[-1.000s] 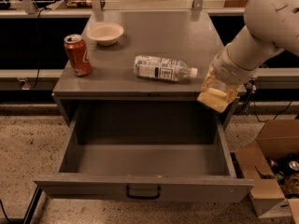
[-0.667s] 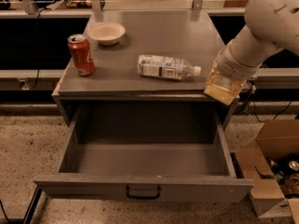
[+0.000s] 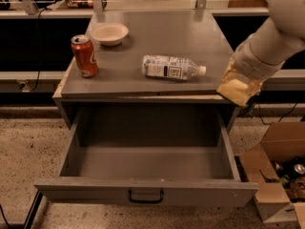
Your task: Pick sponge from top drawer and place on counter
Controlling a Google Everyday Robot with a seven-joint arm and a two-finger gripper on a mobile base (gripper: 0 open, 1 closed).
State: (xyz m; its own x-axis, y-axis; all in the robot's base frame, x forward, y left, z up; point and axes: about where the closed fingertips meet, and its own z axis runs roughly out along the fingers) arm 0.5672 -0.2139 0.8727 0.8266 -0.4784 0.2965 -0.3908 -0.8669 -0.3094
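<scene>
The fingers (image 3: 230, 73) of the gripper (image 3: 237, 82) were clamped on the sponge (image 3: 239, 92), which hung at the near right corner of the worktop (image 3: 157, 37), partly past its edge. Within the last second it had climbed a little and drifted right, clear of the open top drawer (image 3: 143, 191); I judged the pick done and only the set-down left. The sponge hung tilted, one corner pointing down, its long axis seemingly slanting left to right. A bottle (image 3: 171, 67) lay to its left.

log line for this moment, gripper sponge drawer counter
gripper: shut on sponge, at image-right front corner of counter | top drawer: open | on counter: can, bowl, bottle lying on side
</scene>
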